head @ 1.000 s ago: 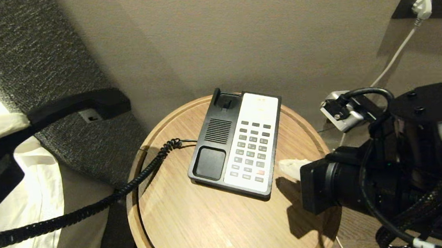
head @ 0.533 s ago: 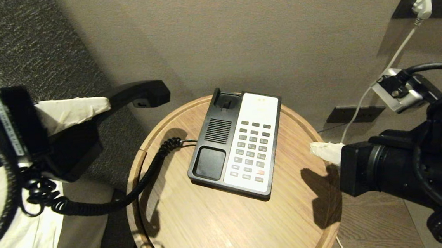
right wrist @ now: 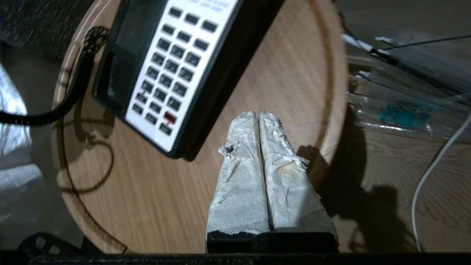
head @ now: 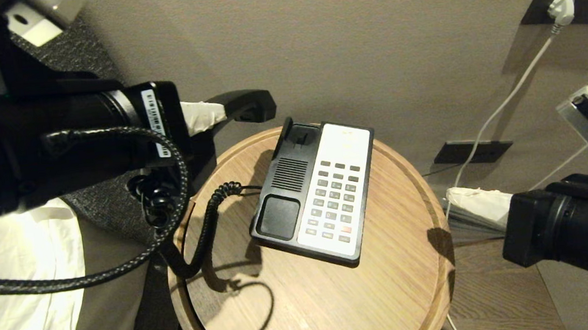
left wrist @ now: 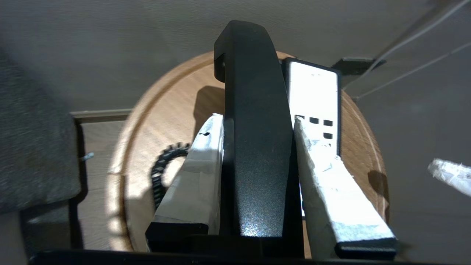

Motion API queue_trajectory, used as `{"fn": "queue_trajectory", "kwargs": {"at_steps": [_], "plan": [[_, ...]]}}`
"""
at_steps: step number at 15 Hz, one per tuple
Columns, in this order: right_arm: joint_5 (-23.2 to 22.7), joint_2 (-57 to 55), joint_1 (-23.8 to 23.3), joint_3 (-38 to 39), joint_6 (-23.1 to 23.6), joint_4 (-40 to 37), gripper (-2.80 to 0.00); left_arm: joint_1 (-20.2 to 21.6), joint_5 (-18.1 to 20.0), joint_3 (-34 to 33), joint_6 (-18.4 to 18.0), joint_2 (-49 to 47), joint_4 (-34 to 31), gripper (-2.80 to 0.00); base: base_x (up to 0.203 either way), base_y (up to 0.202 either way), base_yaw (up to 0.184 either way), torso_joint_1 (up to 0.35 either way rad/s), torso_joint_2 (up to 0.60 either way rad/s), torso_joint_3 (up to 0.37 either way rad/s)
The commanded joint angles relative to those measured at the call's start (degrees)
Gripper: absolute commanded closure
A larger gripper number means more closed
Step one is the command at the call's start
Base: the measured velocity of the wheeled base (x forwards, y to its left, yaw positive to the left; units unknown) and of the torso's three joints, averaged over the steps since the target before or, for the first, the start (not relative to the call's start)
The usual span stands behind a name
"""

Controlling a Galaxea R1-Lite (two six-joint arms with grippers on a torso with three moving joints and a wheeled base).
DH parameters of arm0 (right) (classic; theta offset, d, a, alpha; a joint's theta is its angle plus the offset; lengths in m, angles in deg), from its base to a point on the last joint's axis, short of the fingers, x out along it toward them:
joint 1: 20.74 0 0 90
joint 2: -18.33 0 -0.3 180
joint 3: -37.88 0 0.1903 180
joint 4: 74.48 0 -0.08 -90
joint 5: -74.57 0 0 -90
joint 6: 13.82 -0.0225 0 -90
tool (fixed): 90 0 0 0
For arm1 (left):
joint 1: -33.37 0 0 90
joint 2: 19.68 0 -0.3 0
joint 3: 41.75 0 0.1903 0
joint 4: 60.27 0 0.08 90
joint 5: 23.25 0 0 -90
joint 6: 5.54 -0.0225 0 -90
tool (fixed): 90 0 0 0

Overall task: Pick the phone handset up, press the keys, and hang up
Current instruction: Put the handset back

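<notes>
The right gripper (head: 454,195) hung off the round wooden table's (head: 308,293) right edge, its taped fingers (right wrist: 257,121) pressed together on nothing. The left gripper (head: 208,116) reached in from the left, clamped on the phone handset (head: 246,103), held above the table's far-left rim, beside the phone base (head: 280,186) and its keys (head: 335,198).

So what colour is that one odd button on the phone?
Reddish-orange button, among dark grey ones; clearest in the right wrist view.
</notes>
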Motion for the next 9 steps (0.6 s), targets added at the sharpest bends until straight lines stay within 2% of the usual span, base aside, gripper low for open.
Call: {"fn": "queue_trajectory", "kwargs": {"at_steps": [1, 3, 6, 9], "plan": [[0.1, 2.2, -1.4, 0.2, -0.1, 0.0, 0.00, -0.8, -0.4, 1.5, 0.1, -3.7, 0.0, 0.00, 0.000, 0.000, 0.000, 0.000, 0.00, 0.000], [-0.1, 3.5, -3.1, 0.4, -0.1, -0.1, 0.00, -1.2, -0.7, 3.8, 0.1, -6.8, 0.0, 0.00, 0.000, 0.000, 0.000, 0.000, 0.00, 0.000], [-0.1, 4.8, -3.2, 1.5, 0.0, -0.1, 0.00, -1.3, -0.6, 6.6, 0.2, -9.8, 0.0, 0.00, 0.000, 0.000, 0.000, 0.000, 0.00, 0.000], [-0.3, 5.4, -3.5, 2.3, -0.2, -0.1, 0.00, -1.3, -2.4, 8.8, 0.3, -12.1, 0.1, 0.00, 0.000, 0.000, 0.000, 0.000, 0.00, 0.000]]}}
